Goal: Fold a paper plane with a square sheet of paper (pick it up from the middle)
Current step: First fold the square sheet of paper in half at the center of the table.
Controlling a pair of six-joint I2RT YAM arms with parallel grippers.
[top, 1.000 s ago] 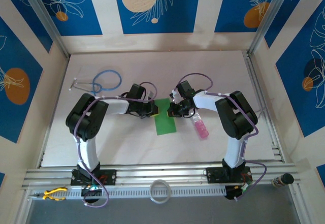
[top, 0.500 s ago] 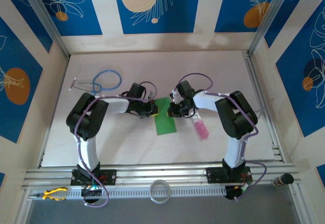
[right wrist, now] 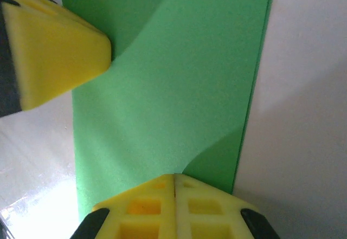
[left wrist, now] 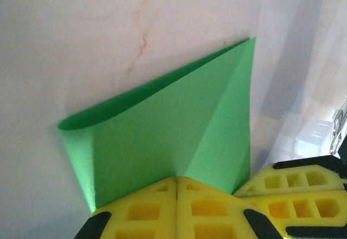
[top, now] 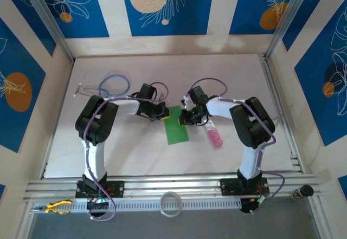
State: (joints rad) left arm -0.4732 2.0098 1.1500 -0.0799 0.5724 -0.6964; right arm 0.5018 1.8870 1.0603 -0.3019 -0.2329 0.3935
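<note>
Both arms fold inward, elbows out. The left hand [top: 162, 112] and right hand [top: 185, 118], each closed, pinch the square sheet of paper [top: 177, 130] at its 11 and 1 o'clock corners. The sheet lies mid-desk [top: 233, 76], under blue-patterned walls [top: 162, 6].

We find the square sheet of paper [top: 177, 131] on the middle of the table [top: 130, 152], between the two arms. The left gripper [top: 164, 113] sits at its far left corner and the right gripper [top: 182, 118] at its far right edge, close together across the sheet's far end. A bottle [top: 215, 136] lies just right of the sheet. A stethoscope [top: 111, 86] lies well to the left, behind the left arm. On the rail before the table we see a ring [top: 171, 204] between the arm bases and pliers [top: 56, 207] at the left end
</note>
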